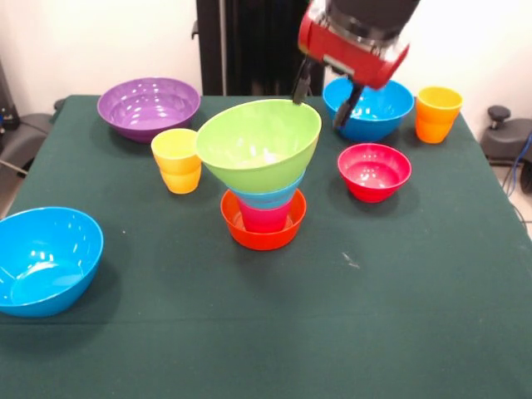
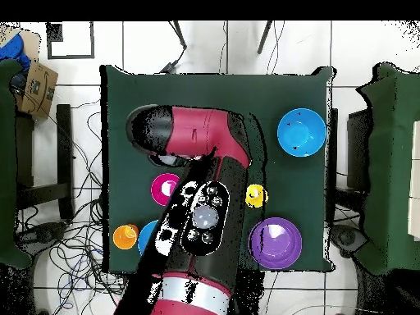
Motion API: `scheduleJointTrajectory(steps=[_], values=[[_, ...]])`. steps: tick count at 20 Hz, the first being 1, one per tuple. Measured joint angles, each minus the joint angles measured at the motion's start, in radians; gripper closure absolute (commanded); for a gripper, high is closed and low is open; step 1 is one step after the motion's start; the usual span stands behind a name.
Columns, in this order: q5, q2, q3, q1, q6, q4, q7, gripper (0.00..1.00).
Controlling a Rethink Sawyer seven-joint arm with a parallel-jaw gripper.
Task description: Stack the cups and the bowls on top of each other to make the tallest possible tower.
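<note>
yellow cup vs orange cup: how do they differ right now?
The yellow cup is yellow with an orange tint low down; the orange cup is orange throughout. In the front view, the yellow cup stands beside the stack, close to the lime green bowl, while the orange cup stands alone at the table's far corner, near a blue bowl. Both are upright, loose, not yet stacked, and look similar in size.

The red and black arm (image 1: pixel 353 33) reaches down, jaws spread apart.
</note>
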Motion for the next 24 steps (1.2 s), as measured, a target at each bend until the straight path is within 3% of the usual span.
scheduleJointTrajectory(steps=[8, 24], values=[[0.000, -0.076, -0.001, 0.000, 0.080, -0.074, 0.000, 0.00], [0.002, -0.177, -0.001, -0.010, 0.046, -0.069, 0.000, 0.00]])
